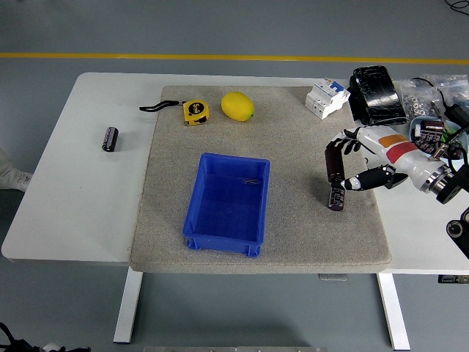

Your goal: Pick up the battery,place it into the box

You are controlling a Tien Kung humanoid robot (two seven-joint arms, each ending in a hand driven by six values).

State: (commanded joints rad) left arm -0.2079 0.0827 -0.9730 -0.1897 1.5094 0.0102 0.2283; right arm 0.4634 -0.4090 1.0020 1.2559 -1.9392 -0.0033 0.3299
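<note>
We see our right hand (357,163) with black jointed fingers (333,163) and a white shell. An orange stripe crosses the white forearm, which ends in a black-and-silver ring.

From my remote seat I log: mat (293,154), coarse, grainy, matt beige, under the hand (350,167). Table (88,198), smooth matt white. Box (229,203), left of the hand, glossy blue moulded plastic. Battery (337,196), held in the fingers, dark sleeve with a slight sheen. Hand: black fingers with a dull sheen, white glossy shell with an orange band. Lemon (237,106), waxy yellow. Tape (195,111), yellow plastic. Pack (377,95), beyond the hand, shiny black wrap.
</note>
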